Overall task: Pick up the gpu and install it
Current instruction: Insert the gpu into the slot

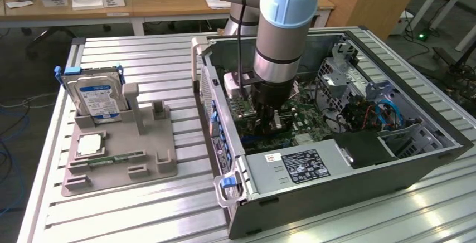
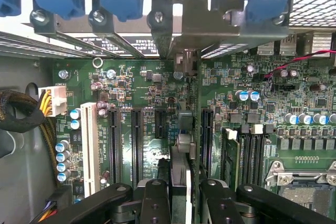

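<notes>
Hand [image 2: 181,190] is clenched on the gpu [image 2: 181,148], card edge-on between the fingers [image 2: 155,195]. Both are inside the computer case [image 1: 312,198], low over the motherboard [image 2: 142,82]. The card runs parallel to the expansion slots, far end toward the case's rear wall. Can't tell if it's seated. Hard drive [image 1: 97,98] stands outside the case, on the exterior view's left.

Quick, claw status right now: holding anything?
Claw: closed on the gpu, held edge-on above the motherboard.
</notes>
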`<state>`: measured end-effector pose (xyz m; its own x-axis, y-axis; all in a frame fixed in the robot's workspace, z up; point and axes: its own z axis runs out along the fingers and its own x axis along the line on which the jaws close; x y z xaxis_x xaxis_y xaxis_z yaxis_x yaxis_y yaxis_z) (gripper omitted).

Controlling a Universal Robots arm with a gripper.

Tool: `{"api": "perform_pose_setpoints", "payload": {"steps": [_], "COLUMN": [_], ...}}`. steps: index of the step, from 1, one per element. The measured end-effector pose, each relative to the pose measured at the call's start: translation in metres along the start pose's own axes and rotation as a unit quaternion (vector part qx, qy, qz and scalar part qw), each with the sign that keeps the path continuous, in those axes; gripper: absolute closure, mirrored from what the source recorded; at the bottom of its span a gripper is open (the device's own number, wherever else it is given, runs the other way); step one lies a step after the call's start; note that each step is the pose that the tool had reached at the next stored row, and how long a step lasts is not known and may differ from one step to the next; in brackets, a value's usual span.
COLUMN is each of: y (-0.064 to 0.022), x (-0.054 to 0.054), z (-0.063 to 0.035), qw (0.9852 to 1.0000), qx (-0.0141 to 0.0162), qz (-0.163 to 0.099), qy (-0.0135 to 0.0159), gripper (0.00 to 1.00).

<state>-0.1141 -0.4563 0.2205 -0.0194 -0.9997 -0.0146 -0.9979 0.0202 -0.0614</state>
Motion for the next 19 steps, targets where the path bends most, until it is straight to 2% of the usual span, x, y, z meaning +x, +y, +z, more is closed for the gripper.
{"api": "perform_pose_setpoints", "payload": {"steps": [19], "y": [0.0000], "x": [0.0000], "z": [0.0000], "qw": [1.0000], "qx": [-0.0001], "qz": [-0.002], "qy": [-0.0016], "gripper": [0.72]}}
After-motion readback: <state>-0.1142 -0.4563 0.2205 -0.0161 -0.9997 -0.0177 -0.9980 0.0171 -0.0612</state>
